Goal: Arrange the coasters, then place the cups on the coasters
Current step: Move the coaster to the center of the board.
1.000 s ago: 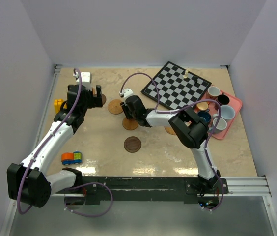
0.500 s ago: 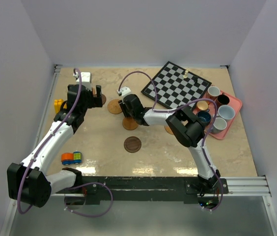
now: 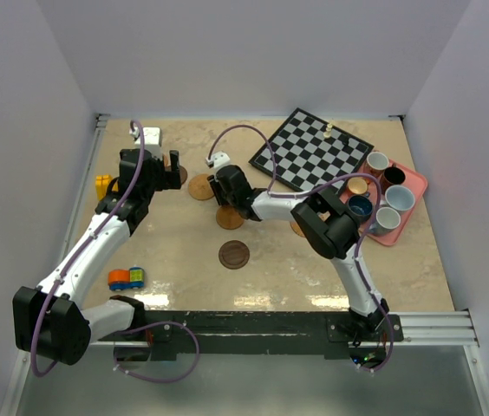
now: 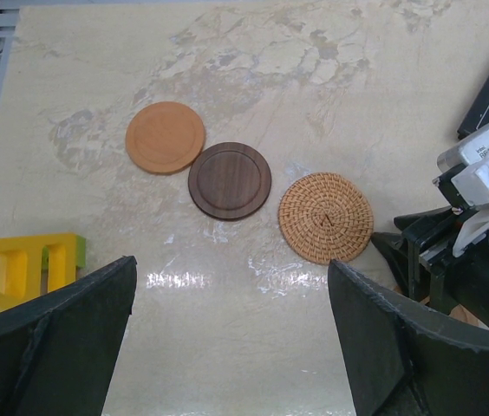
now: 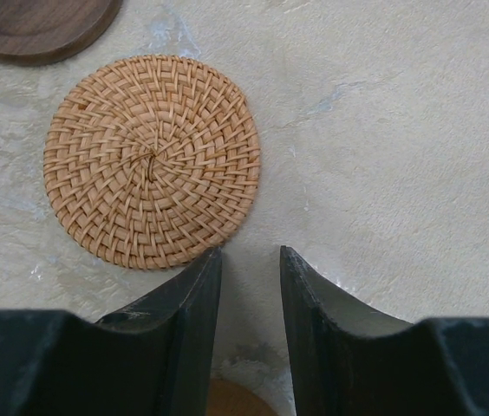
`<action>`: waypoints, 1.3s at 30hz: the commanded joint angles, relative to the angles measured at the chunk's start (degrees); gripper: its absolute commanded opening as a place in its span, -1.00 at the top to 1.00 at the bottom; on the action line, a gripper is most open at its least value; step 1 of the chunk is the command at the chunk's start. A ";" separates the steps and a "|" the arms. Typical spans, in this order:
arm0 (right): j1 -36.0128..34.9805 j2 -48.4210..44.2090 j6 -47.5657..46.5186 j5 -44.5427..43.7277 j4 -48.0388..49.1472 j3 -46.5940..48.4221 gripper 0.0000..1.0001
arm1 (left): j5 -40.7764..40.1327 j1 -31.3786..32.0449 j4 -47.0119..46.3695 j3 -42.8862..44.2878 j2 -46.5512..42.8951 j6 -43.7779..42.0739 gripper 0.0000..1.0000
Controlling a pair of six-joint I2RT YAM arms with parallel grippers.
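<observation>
Row of 3, slanting, left of the chessboard [image 3: 311, 152]: orange coaster [image 4: 165, 137] farthest from the board, dark coaster [image 4: 229, 180] edge to edge with it, then the woven coaster [image 4: 326, 217] nearest the board, just apart from the dark one.

Left end effector [image 4: 230, 264] hangs above that row, jaws spread wide, nothing between them.

Right end effector [image 5: 251, 260] sits low on the board side of the woven coaster, 1 tip right at its rim. The jaws are parted only a little, bare worktop [image 5: 383, 130] shows in the gap, and nothing is held.

3 more lie on the arm-base side of the chessboard. The tan coaster [image 3: 230, 217] is just beside the right end effector. The second dark coaster [image 3: 234, 254] is farther from the board, toward the bases. The half-hidden coaster [image 3: 296, 230] peeks out from under the right arm.

All 6 cups [image 3: 400, 198] stand packed in the pink tray [image 3: 411, 178], touching the chessboard's right corner. A chess piece [image 3: 328, 130] stands upright near the board's far edge.

Well left of the board, past the row, a yellow toy [image 3: 103, 185] lies near the worktop's edge, and a toy car [image 3: 127, 278] sits closer to the bases.
</observation>
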State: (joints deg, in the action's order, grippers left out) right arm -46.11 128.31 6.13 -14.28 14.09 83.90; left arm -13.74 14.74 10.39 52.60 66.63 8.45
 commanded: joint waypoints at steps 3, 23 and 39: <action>-0.56 2.29 2.39 -1.10 -0.73 3.20 0.24 | -0.24 -0.42 -1.17 0.75 -0.01 0.69 -0.92; -0.91 4.05 4.50 -1.45 -0.82 5.49 0.24 | -0.33 -0.42 -1.25 0.84 -0.10 0.69 -0.93; 0.22 -1.12 7.93 -4.53 1.03 -0.83 0.05 | -0.50 -0.42 -1.16 0.84 -0.18 0.61 -0.93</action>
State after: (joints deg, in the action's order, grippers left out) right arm -46.59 130.76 11.40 -17.12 15.81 86.32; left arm -13.74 14.74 10.39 52.60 66.65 8.45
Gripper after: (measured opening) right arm 0.453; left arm 0.959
